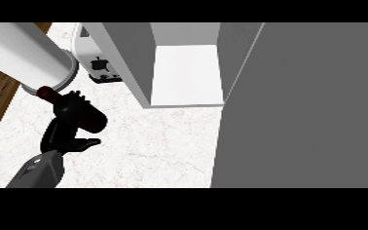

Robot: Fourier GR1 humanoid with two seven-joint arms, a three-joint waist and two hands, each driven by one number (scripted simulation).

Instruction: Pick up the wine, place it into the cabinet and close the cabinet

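The wine bottle (pixel 87 116) is dark red with a capped neck pointing to the upper left, and it shows at the left of the head view above the counter. My left hand (pixel 63 132) comes in from the lower left, its fingers curled round the bottle's body and its thumb sticking out to the right below it. The cabinet (pixel 128 58) stands at the upper middle, open, with its pale inside shelf (pixel 188 73) bare. Its grey door (pixel 302 112) is swung wide and fills the right side. My right hand does not show.
A tall white cylinder (pixel 32 53) with a grey ring base stands just behind the bottle's neck. A white toaster (pixel 101 68) sits against the cabinet's left wall. The marble counter (pixel 158 146) spreads between hand and door; its left edge meets wooden floor (pixel 6 95).
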